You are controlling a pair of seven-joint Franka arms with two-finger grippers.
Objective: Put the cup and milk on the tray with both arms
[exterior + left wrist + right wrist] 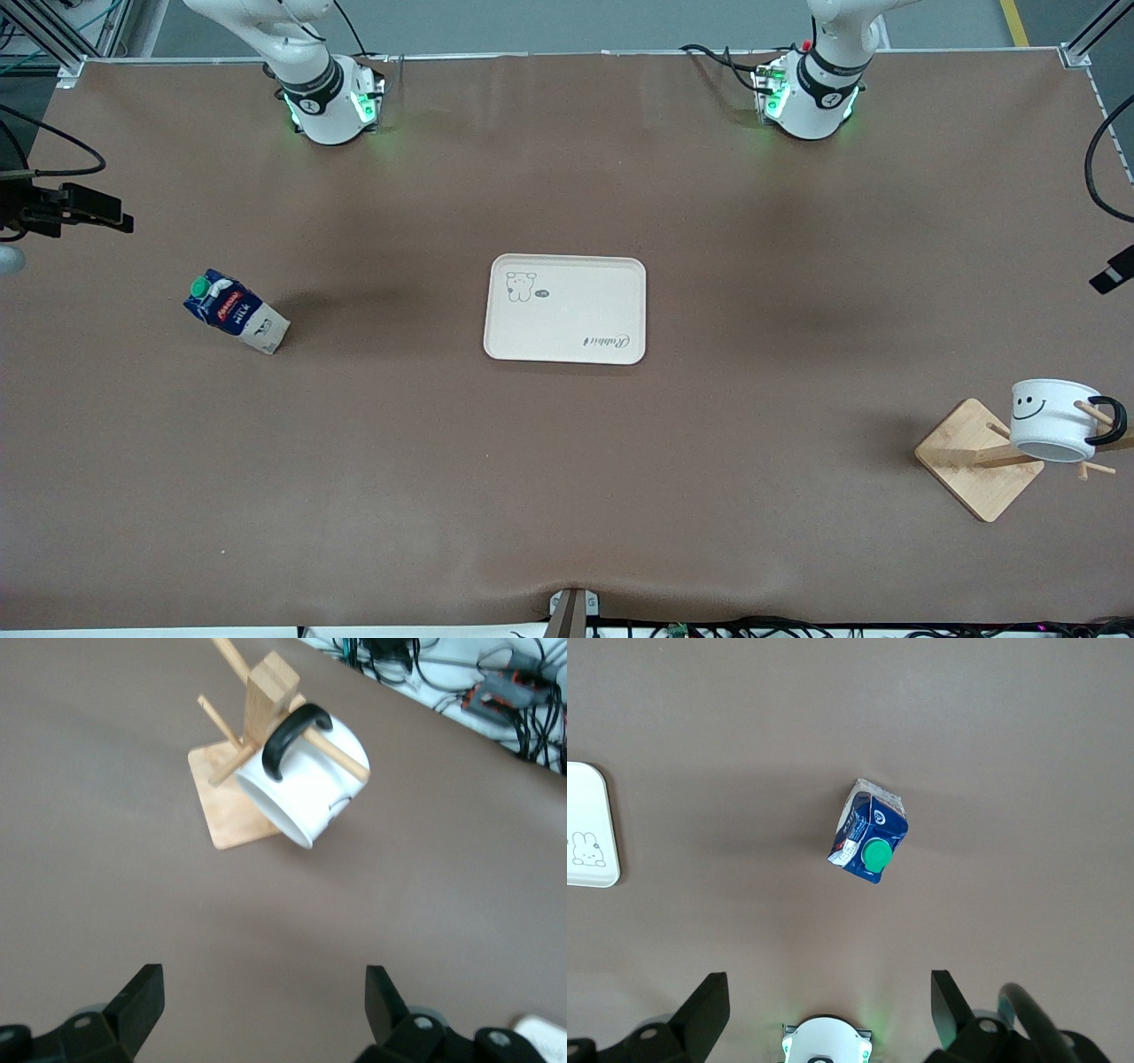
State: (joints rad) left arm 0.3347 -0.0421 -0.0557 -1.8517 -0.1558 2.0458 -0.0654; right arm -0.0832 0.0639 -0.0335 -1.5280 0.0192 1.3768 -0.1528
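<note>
White cup (306, 784) hangs on wooden rack (232, 806), apart from left tool (264, 1010).

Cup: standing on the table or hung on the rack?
Hung. The cup sits tilted on a peg of the wooden rack, handle looped over a peg, rim off the table.

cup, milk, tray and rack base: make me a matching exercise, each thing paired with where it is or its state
Things:
1. cup
2. milk
3. tray
4. rack base

Places or states:
A. bare, mid-table
B. hung on a wooden peg by its handle
C. on the table toward the right arm's end
D. flat on the table toward the left arm's end, under the cup

Pairs: 1-B, 2-C, 3-A, 4-D
</note>
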